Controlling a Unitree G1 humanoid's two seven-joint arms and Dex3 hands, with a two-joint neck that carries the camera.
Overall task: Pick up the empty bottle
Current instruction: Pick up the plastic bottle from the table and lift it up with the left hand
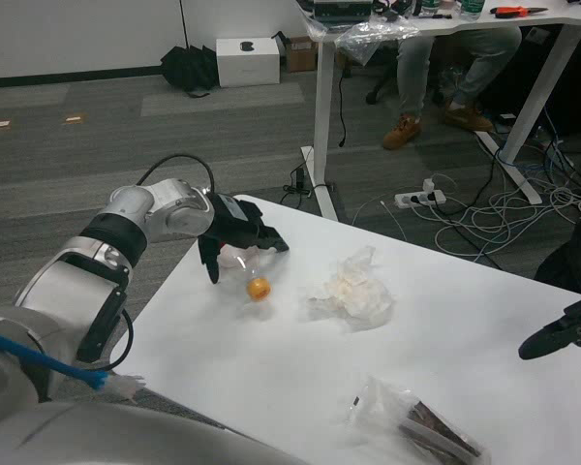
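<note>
head view: the left robot hand [240, 235] comes down over the empty bottle [248, 270], a clear plastic one with an orange cap [259, 288], lying on its side near the far left edge of the white table [271, 387]. its dark fingers [211, 263] are spread and curled around the bottle's body, touching it or very nearly so, but whether they have truly closed on it cannot be told from this angle. the bottle appears to rest on the table, so the pickup looks unfinished: the reach is done, while a firm grip and the lift seem to remain. just to the right of the bottle lies a crumpled white tissue [353, 291], apart from it, and nearer the front edge sits a clear plastic wrapper [412, 421] with something dark inside. the right robot hand [562, 330] waits low at the right edge of the picture, its fingers drawn together with nothing seen in them. beyond the table, a person's legs [445, 68] show under another desk [426, 19], with cables [504, 208] strewn on the floor.
</note>
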